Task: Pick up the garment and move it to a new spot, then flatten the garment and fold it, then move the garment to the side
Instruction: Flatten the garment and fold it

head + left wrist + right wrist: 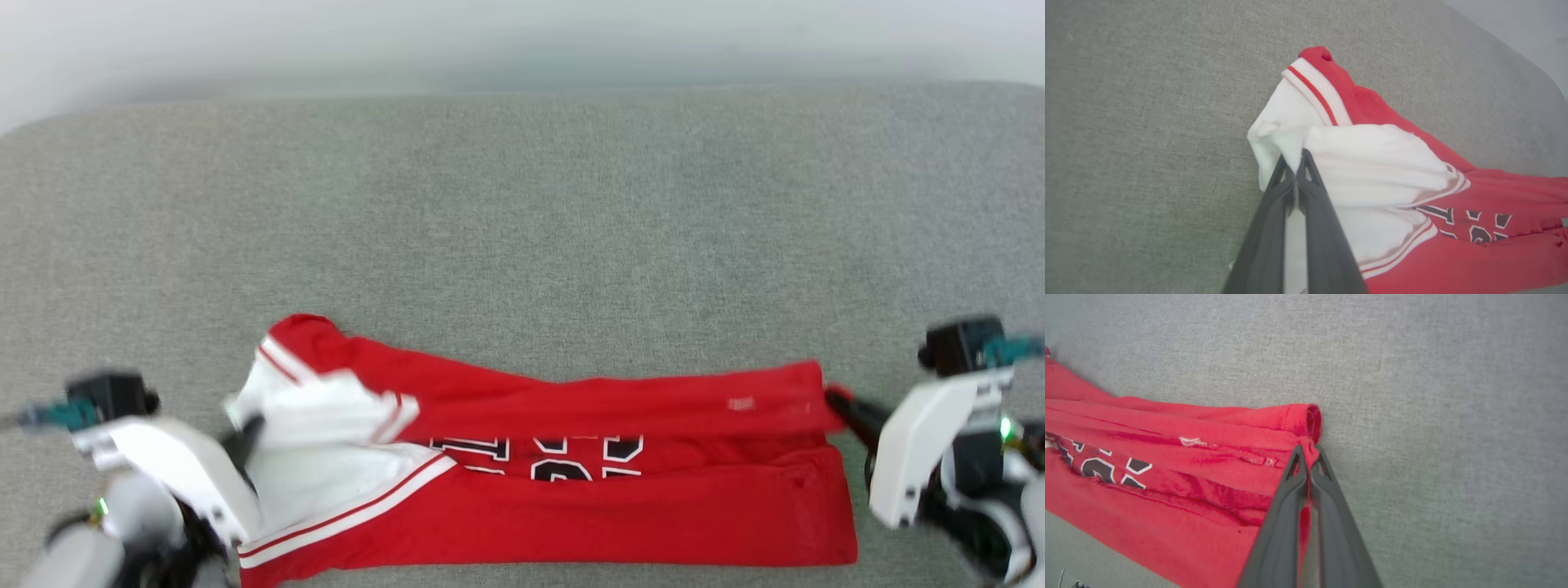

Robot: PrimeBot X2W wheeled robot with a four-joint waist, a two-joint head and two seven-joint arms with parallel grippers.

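The garment (pixel 620 498), a red jersey with white sleeves and black lettering, lies stretched sideways along the near edge of the grey surface. My left gripper (pixel 245 433) is shut on the white sleeve fabric at the garment's left end; the left wrist view shows that gripper (pixel 1294 161) pinching a white fold of the garment (pixel 1372 171). My right gripper (pixel 837 402) is shut on the red hem at the right end. In the right wrist view the gripper (pixel 1308 453) clamps a bunched bit of the garment (pixel 1188 486). The lettering is partly folded under.
A grey fabric-covered surface (pixel 522 229) spreads far and wide behind the garment, with a pale wall beyond its far edge. My white forearms sit at the lower left and lower right corners of the head view.
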